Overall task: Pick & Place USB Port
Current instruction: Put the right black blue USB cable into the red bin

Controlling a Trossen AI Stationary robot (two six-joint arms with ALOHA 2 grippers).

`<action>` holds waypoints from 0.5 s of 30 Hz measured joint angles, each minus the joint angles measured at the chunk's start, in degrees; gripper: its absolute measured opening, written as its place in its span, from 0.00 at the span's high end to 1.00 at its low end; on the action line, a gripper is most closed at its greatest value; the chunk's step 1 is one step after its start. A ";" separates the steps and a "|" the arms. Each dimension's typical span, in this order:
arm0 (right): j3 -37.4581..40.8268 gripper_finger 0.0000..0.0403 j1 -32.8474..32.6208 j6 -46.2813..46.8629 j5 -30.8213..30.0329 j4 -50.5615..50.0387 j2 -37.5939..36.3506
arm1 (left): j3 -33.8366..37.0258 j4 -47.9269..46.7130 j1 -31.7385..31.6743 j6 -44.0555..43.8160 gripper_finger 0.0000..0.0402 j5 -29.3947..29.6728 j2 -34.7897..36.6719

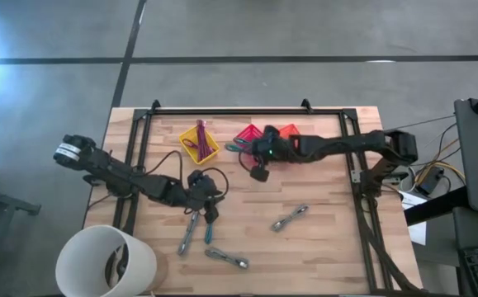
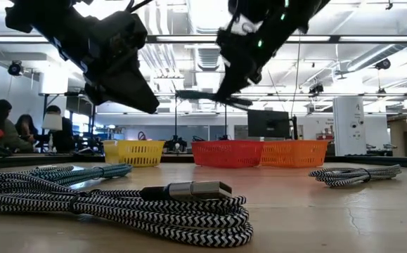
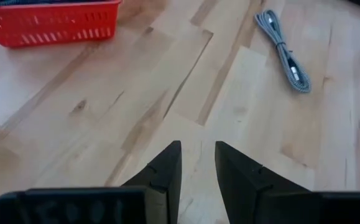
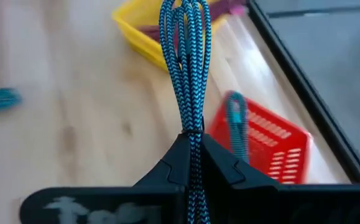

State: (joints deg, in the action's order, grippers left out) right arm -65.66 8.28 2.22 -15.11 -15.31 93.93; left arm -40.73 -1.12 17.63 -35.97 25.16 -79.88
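My right gripper (image 4: pixel 192 140) is shut on a coiled blue-and-black braided USB cable (image 4: pixel 186 56) and hangs above the table's far middle (image 1: pixel 257 167), beside the red basket (image 1: pixel 251 136). A teal cable (image 4: pixel 235 124) lies in that basket. My left gripper (image 3: pixel 198 155) stands open over bare wood at the table's left middle (image 1: pixel 208 190), nothing between its fingers. Other coiled cables rest flat on the table: a black-and-white one with a metal plug (image 2: pixel 189 190), a grey one (image 1: pixel 291 218) and two more (image 1: pixel 193 231) (image 1: pixel 226 258). My right gripper pinches the bundled strands of the blue-and-black cable (image 4: pixel 191 127) between its two fingers. The bundle runs along the fingers, and its looped end (image 4: pixel 183 12) sticks out past the fingertips. The fingers slant down from the table's right side. The cable is lifted clear of the table.
A yellow basket (image 1: pixel 199 142) with a magenta cable stands at the far left, and an orange basket (image 1: pixel 288 132) beside the red one. A black frame (image 1: pixel 247 111) runs along the table's far and side edges. A white bucket (image 1: pixel 106 260) stands at the near left corner.
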 joint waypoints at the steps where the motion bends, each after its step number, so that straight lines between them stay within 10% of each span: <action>1: 0.33 0.96 1.30 -0.11 0.09 0.35 0.35 | 0.02 0.02 0.11 0.00 0.76 -0.01 0.00; 15: 5.85 0.96 10.10 -2.88 3.12 15.70 10.70 | 2.43 0.18 0.22 -1.70 0.76 0.63 -0.02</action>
State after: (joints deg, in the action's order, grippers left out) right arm -59.81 18.38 -0.67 -11.99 0.39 104.63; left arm -38.30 -0.94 17.85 -37.67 25.78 -79.90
